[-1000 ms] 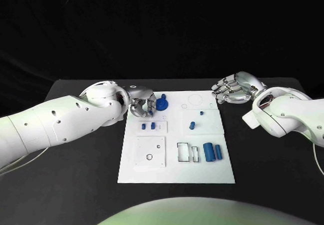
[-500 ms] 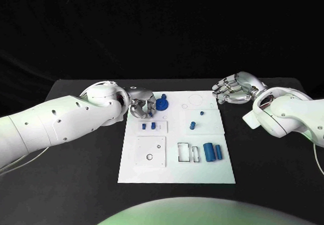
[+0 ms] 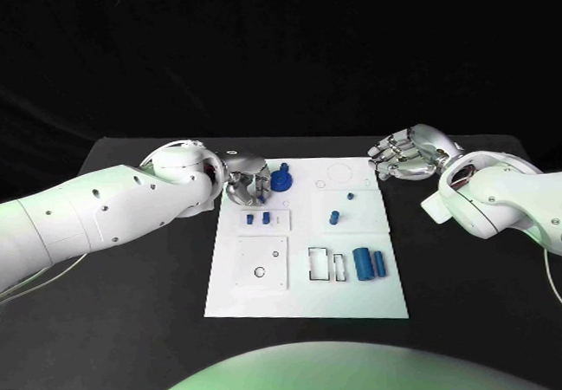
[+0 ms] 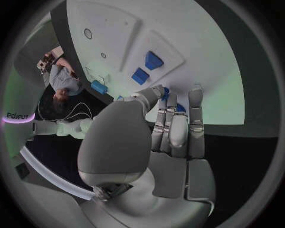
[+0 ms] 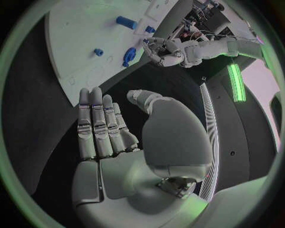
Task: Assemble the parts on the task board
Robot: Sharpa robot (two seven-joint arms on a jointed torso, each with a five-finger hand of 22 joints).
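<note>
A: Starting at the table's left edge: silver many-fingered left hand [image 3: 247, 181] over the far left corner of the flat white rectangular task board [image 3: 236, 297], fingers closed round the upright blue plastic part [image 3: 282, 177] standing there. Looks pinched between thumb and fingertips [image 4: 164, 93] in the left wrist view, though hard to tell whether seated yet.

B: Best kept upright, then. Press straight down, no twisting, and release only once nothing rocks.

A: Next along, nearer the board's middle: two small blue square blocks [image 3: 259, 218] lying side by side, close beneath that hand. Worth keeping the palm high enough not to sweep them.

B: And beyond those?

A: Short blue peg [image 3: 333, 216] standing upright, tiny blue stud [image 3: 350, 194] just past it toward the far edge, then two longer blue cylinders [image 3: 369, 263] side by side by the right edge, beside an empty rectangular dark-outlined slot [image 3: 320, 264]. All untouched, so most of the assembly probably left to do.

B: Right side?

A: Silver many-fingered right hand [image 3: 407, 153] off the board, above the black table top [image 3: 148, 279] by the board's far right corner. Holding nothing; fingers straight and close together in the right wrist view, thumb apart. Well apart from every part.

B: Fine to leave parked there, clear of the left hand's work.
</note>
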